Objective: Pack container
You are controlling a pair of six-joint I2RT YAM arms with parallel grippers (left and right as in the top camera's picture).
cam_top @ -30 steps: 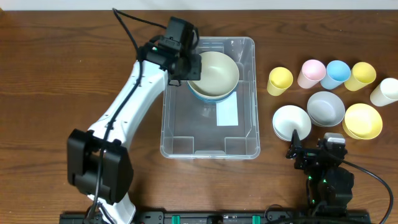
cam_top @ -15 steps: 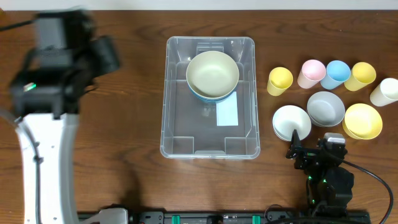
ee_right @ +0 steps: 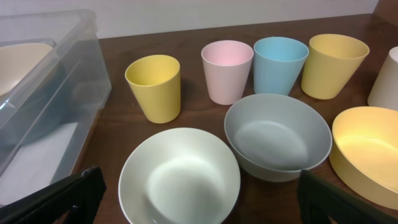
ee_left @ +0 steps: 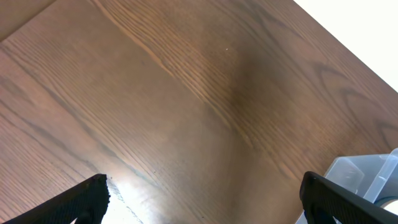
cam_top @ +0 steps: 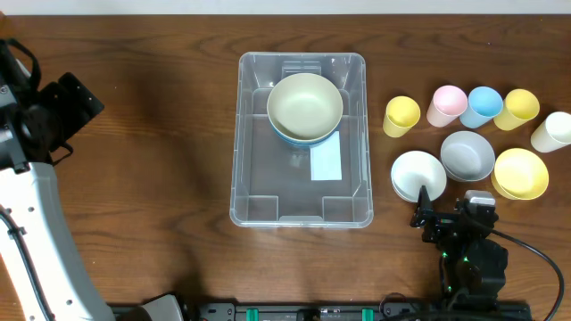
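Left gripper (ee_left: pixel 202 202): jaws apart, empty, over bare table (cam_top: pixel 152 107) far left, well clear of the work. Container (cam_top: pixel 259 192): centre of table, holding 2 nested bowls (cam_top: pixel 305 107) at its far end, leaving the near end free for more. White label (cam_top: pixel 326 162) on its base; no writing legible. Right gripper (ee_right: pixel 199 205): jaws apart, empty, poised near the white bowl (ee_right: pixel 179 177), probably the next item.

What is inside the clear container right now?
The container holds a cream bowl nested on a blue bowl, plus a white label. Anything beneath the bowls is hidden.
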